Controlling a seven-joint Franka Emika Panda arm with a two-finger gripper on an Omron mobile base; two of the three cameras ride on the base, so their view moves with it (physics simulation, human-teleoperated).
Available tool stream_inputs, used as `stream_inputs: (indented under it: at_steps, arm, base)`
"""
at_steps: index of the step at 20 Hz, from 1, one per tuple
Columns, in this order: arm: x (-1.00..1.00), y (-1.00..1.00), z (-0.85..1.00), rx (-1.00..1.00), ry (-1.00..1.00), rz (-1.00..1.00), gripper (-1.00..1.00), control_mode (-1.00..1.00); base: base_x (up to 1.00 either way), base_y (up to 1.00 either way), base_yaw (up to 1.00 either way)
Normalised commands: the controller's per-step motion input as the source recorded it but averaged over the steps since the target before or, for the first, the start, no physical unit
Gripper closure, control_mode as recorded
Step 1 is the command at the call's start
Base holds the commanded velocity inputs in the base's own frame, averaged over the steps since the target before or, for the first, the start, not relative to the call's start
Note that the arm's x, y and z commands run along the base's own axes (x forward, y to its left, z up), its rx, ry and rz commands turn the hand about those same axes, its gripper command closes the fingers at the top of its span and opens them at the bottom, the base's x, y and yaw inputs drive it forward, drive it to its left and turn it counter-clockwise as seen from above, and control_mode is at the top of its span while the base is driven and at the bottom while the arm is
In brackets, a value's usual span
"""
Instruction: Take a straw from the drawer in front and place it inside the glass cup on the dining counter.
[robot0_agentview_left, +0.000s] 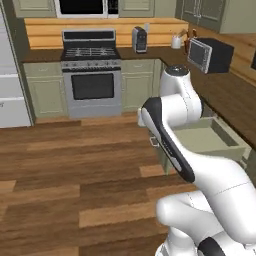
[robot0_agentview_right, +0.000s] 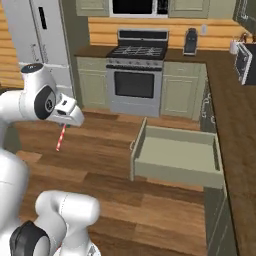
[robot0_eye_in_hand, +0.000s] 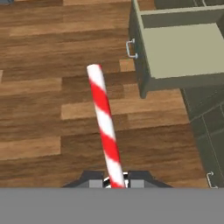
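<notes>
Hand view is crossed by the straw (robot0_eye_in_hand: 105, 127), seen as a straight stick banded in red and white, its round white end pointing away from the camera over the wooden floor (robot0_eye_in_hand: 43, 109). Its lower end is pinched between the two dark fingertips (robot0_eye_in_hand: 94, 183) of the gripper (robot0_eye_in_hand: 115, 183), so the jaws are clamped on the straw. From the right base view the straw (robot0_agentview_right: 61, 137) is seen hanging below the white hand, slightly tilted, well above the floor and to the left of the drawer (robot0_agentview_right: 175, 157). The drawer is pulled fully out; its pale inside is bare as far as can be seen, and its small silver handle (robot0_eye_in_hand: 130, 48) is shown on the front panel in the hand view. In the left base view the drawer (robot0_agentview_left: 210, 137) is partly covered by the white arm, and the hand is hidden behind the arm's own links. The fingers themselves are cut off by the bottom of the hand view, so only their tips are made out. A stove (robot0_agentview_left: 91, 75) is seen at the far wall.
</notes>
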Motion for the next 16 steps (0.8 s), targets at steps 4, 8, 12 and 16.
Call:
stream_inputs:
  at_steps: [4, 8, 12, 16]
  arm:
    - [0.0, 0.0, 0.0, 0.0, 0.0, 0.0, 1.0, 1.0]
    - [0.0, 0.0, 0.0, 0.0, 0.0, 0.0, 1.0, 1.0]
    - [0.0, 0.0, 0.0, 0.0, 0.0, 0.0, 1.0, 1.0]
    - [0.0, 0.0, 0.0, 0.0, 0.0, 0.0, 1.0, 1.0]
  base:
    - [0.04, 1.0, 0.61]
    - [0.34, 0.91, 0.52]
    - [0.97, 0.39, 0.26]
    - [1.0, 0.09, 0.09]
